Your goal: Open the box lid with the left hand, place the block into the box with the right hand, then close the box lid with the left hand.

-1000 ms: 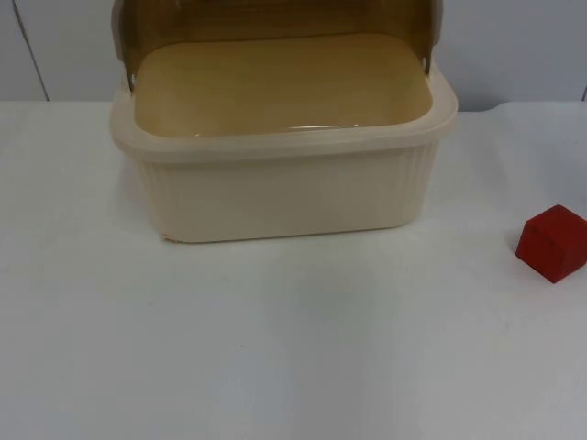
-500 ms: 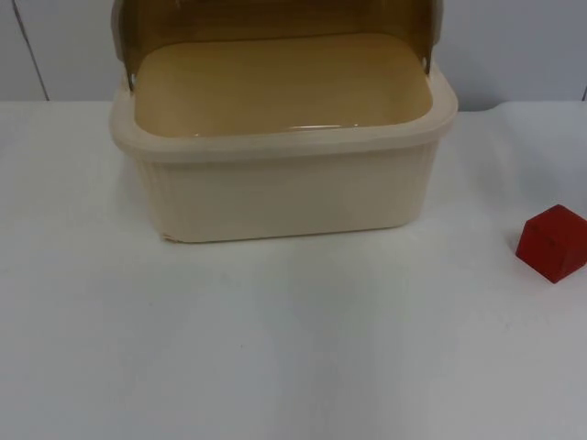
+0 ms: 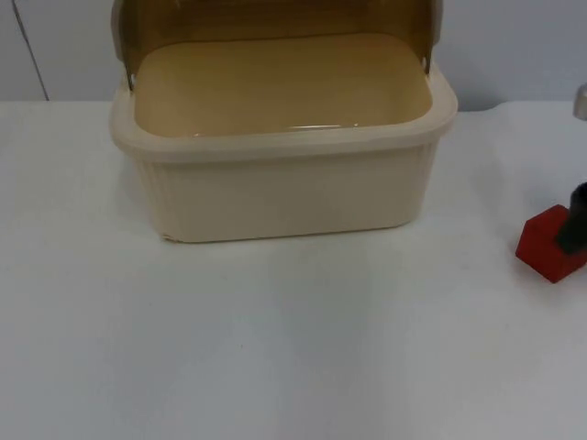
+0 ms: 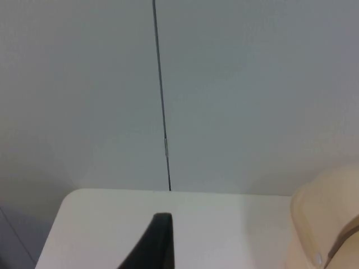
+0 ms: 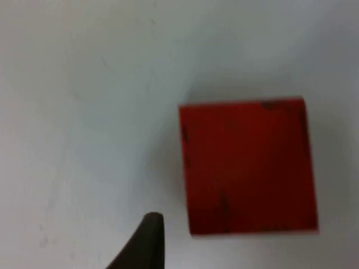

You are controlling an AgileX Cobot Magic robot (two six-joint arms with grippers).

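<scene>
Now the right tool (image 3: 576, 220) hangs over the red block (image 3: 548, 249) at three o'clock of the open-lidded box (image 3: 284, 183). Whether either tool is open or closed, I cannot tell. Left tool (image 4: 154, 246) waits by the box.

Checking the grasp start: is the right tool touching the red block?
Cannot tell. In the top view the right tool overlaps the red block; the right wrist view settles nothing.

Right end effector (image 3: 575, 218) newly down over the red block (image 3: 545, 247).

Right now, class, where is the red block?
In the top view the red block sits on the white table at the right, apart from the cream box, with the right claw coming down over it.
</scene>
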